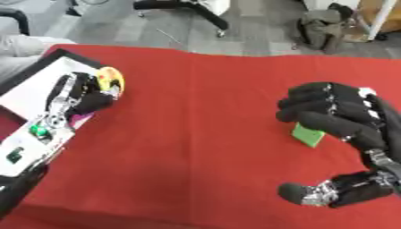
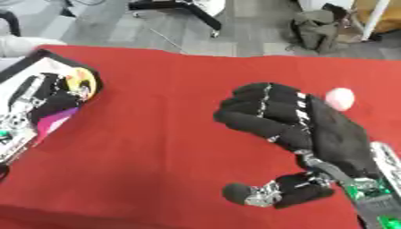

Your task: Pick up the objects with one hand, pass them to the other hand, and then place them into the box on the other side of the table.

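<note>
The box (image 1: 31, 82) is a shallow white tray with a black rim, lying askew at the left edge of the red worktop (image 1: 196, 134). At the box's far right rim, a round yellow object (image 1: 111, 80) with red and dark markings is held in the left hand. Well to the right of the box, a small green block (image 1: 309, 134) rests on the cloth. Farther right still, a small pale pink ball (image 2: 340, 98) sits on the worktop.

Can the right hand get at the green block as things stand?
Probably yes. The right hand is raised high, nearer the camera than the green block, and nothing on the red table lies between them.
</note>
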